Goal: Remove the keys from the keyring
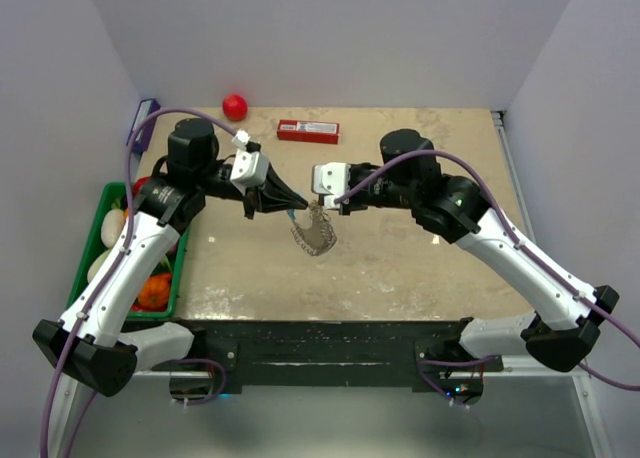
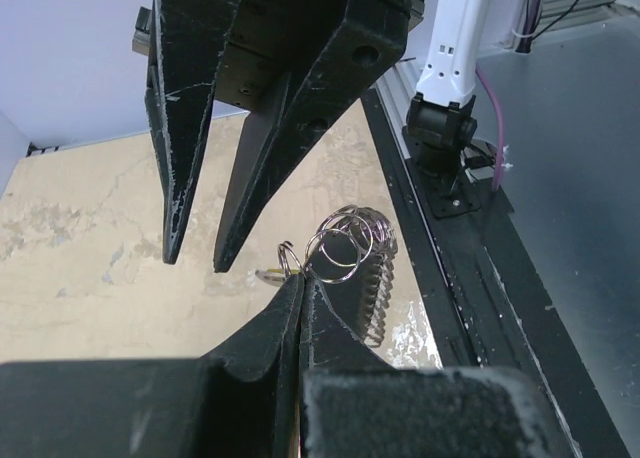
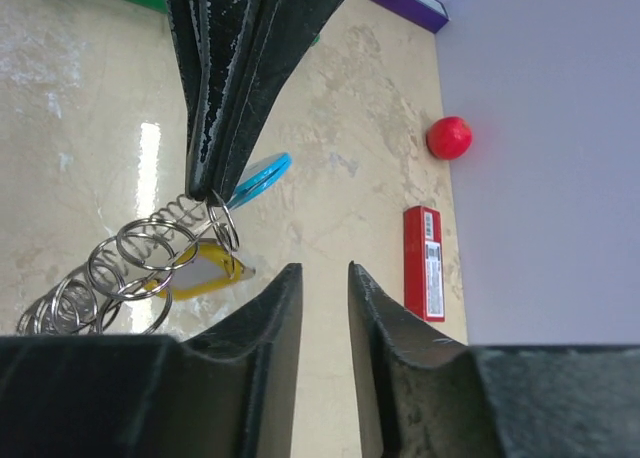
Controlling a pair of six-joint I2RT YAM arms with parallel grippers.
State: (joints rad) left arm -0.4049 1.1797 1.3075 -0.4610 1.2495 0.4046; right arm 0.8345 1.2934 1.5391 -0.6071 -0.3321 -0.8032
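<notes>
Keyring (image 3: 130, 263) is held high above the middle of the counter (image 1: 420, 268), right between my two arms. My left hand (image 3: 207, 190) is clenched tight on one of its silver rings, and the other rings hang down from that pinch in a floppy string. I cannot tell if the low end touches the counter. A light-blue curved piece (image 3: 262, 176) sits just beside the tip of the left hand. The little yellow key (image 3: 200, 276) is on the ring too, just under the pinch. My right hand (image 3: 318, 273) is very near the key, but its two fingers are parted with a small gap and nothing is between them. Far back by the wall are a red ball (image 1: 234, 106) and a red box (image 1: 308, 130). A green basket (image 1: 180, 278) is off to the left.
</notes>
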